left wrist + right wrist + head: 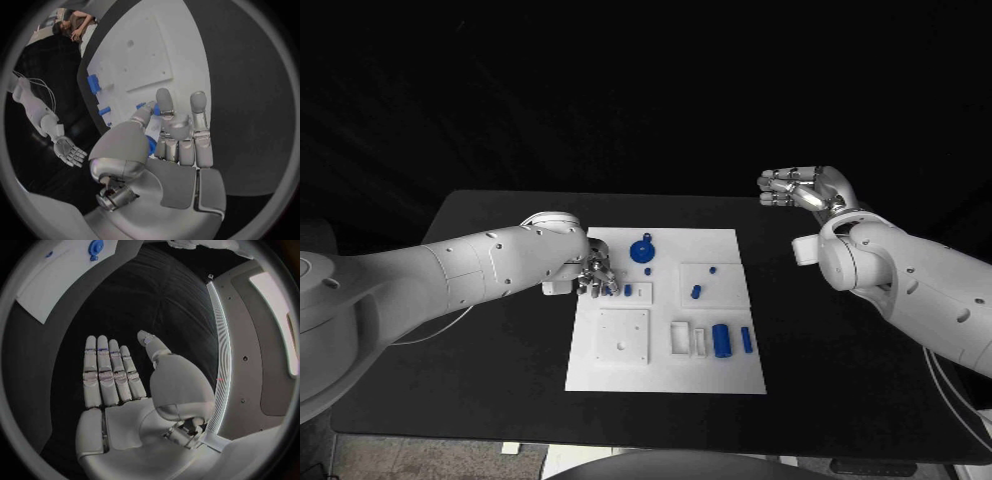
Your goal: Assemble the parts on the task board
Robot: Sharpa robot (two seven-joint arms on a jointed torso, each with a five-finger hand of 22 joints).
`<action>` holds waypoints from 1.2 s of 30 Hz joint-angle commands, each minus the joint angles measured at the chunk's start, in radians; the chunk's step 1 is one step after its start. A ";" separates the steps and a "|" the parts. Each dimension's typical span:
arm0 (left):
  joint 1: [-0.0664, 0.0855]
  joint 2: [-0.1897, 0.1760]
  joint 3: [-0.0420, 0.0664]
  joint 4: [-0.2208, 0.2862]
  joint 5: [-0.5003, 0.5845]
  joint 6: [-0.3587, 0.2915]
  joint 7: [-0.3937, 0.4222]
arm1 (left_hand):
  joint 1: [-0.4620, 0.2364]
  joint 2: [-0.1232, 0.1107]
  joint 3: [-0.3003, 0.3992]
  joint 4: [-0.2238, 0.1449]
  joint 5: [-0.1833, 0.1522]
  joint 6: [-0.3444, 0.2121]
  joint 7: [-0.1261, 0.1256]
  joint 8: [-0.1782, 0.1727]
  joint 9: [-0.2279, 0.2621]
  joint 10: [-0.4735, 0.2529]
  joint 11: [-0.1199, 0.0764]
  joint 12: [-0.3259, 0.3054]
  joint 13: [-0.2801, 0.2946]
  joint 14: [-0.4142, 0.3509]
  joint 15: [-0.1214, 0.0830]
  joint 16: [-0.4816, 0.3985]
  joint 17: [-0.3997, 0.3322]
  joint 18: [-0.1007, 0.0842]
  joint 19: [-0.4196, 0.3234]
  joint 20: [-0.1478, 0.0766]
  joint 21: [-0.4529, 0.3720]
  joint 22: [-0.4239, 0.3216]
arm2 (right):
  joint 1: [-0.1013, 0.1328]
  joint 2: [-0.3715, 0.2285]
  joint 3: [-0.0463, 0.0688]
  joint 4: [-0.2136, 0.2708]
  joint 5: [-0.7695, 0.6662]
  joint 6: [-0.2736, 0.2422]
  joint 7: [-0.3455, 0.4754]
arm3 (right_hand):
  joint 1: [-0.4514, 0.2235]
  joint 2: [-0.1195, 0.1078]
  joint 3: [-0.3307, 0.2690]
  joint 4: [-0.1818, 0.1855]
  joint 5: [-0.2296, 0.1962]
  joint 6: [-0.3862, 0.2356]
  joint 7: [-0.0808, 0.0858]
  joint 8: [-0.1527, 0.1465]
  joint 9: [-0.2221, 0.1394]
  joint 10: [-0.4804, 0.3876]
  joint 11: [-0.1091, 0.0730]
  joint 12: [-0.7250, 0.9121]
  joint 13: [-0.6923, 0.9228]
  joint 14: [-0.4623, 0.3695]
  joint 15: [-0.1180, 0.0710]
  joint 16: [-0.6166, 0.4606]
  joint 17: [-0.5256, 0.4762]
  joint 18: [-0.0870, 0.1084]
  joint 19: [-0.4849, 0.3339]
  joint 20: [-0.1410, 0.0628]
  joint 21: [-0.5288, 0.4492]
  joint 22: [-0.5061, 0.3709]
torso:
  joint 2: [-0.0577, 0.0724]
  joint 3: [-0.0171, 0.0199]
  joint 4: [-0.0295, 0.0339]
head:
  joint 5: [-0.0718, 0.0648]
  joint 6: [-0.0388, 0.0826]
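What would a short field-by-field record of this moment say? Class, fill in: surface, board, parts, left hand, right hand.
surface: black table
board: white task board, mid-table
parts: blue parts lying on the board
left hand: left hand over the board's left edge, fingers down beside a small blue part; it most likely holds a small blue part
right hand: right hand off the board, fingers straight, holding nothing

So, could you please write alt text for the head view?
The left hand reaches down onto the left edge of the white task board, fingers at small blue parts. The right hand hovers empty over the table's far edge, right of the board.
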 commanded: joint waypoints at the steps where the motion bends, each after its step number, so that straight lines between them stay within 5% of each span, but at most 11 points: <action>1: -0.026 -0.005 -0.018 -0.007 0.002 0.085 -0.054 | 0.027 0.017 0.027 -0.035 0.000 0.010 -0.011 -0.003 0.001 0.043 -0.004 0.000 0.001 -0.003 0.006 0.000 0.001 0.005 -0.001 0.008 0.000 0.018 | -0.001 0.001 0.000 0.001 -0.003 0.015 0.008 | -0.006 0.004 0.004 0.000 0.005 -0.008 -0.002 0.000 -0.001 -0.007 -0.003 -0.006 -0.001 -0.009 0.000 -0.005 -0.001 0.008 -0.009 0.000 -0.004 0.000 | -0.001 -0.0002 0.0002 | 0.001 0.000; 17: -0.009 0.009 -0.017 -0.028 0.059 0.108 -0.056 | 0.027 0.017 0.028 -0.038 0.004 0.015 -0.011 -0.012 0.007 0.043 -0.005 0.001 0.004 -0.002 0.005 0.004 0.009 0.005 -0.001 0.007 0.003 0.018 | -0.001 0.002 0.000 0.000 -0.003 0.015 0.008 | -0.006 0.004 0.004 0.000 0.005 -0.008 -0.002 0.000 -0.001 -0.007 -0.003 -0.006 -0.001 -0.009 0.000 -0.005 -0.001 0.008 -0.009 0.000 -0.004 0.000 | 0.000 0.0006 -0.0003 | 0.001 0.003; 36: -0.007 0.052 -0.017 -0.068 0.033 0.122 -0.068 | 0.028 0.020 0.027 -0.037 -0.002 0.016 -0.011 -0.017 0.015 0.043 -0.005 0.001 0.007 -0.001 0.005 0.005 0.011 0.006 0.000 0.006 0.005 0.018 | -0.001 0.003 0.000 0.001 -0.003 0.015 0.008 | -0.006 0.003 0.010 0.000 0.005 -0.008 -0.002 0.000 -0.001 -0.007 -0.003 -0.006 -0.002 -0.009 0.000 -0.005 -0.001 0.008 -0.009 0.000 -0.004 0.000 | 0.000 0.0001 -0.0006 | 0.002 0.001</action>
